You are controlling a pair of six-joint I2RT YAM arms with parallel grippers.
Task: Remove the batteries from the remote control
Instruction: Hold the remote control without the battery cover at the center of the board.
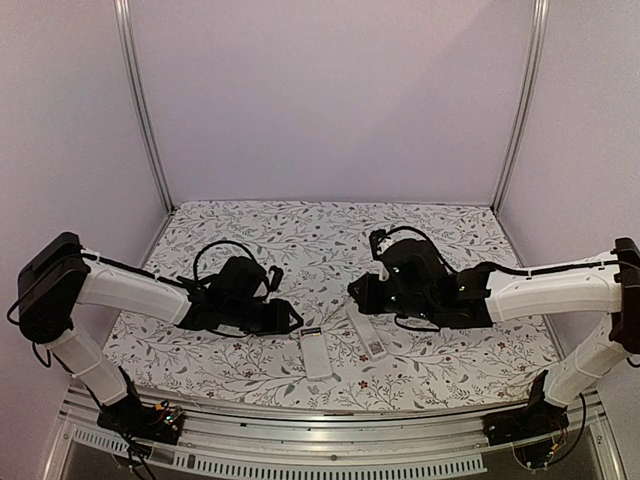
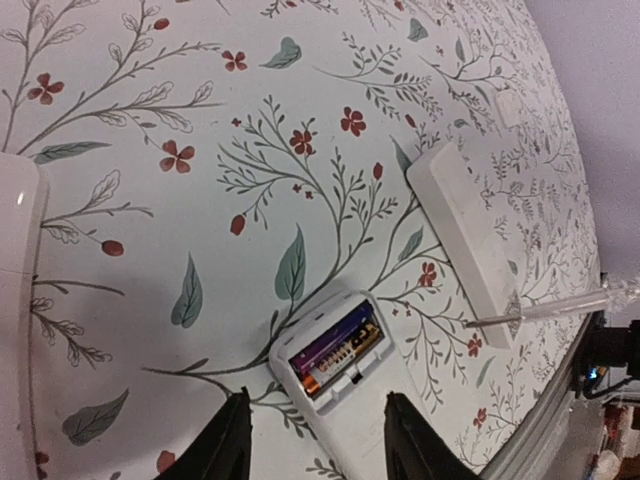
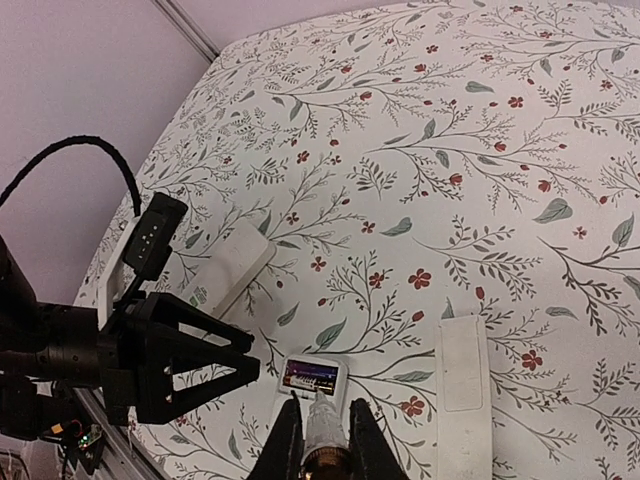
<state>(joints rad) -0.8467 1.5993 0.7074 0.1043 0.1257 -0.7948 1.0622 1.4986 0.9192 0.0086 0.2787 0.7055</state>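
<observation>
Nothing unloaded yet: batteries [image 2: 335, 352] sit in the open bay of the remote [image 2: 345, 425] on the bench [image 2: 200, 250], left tool [image 2: 318, 400] spread astride it, right tool [image 3: 322, 408] pinching a thin probe [image 3: 320, 430], tip still away from the cells.

Left tool [image 1: 290, 318], right tool [image 1: 358, 290] crowd remote [image 1: 316, 352] — far table [image 1: 330, 225] free

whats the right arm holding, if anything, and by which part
The right end effector is shut on a slim translucent grey pen-like tool, gripped at its back end, with the tip sticking out forward.
</observation>
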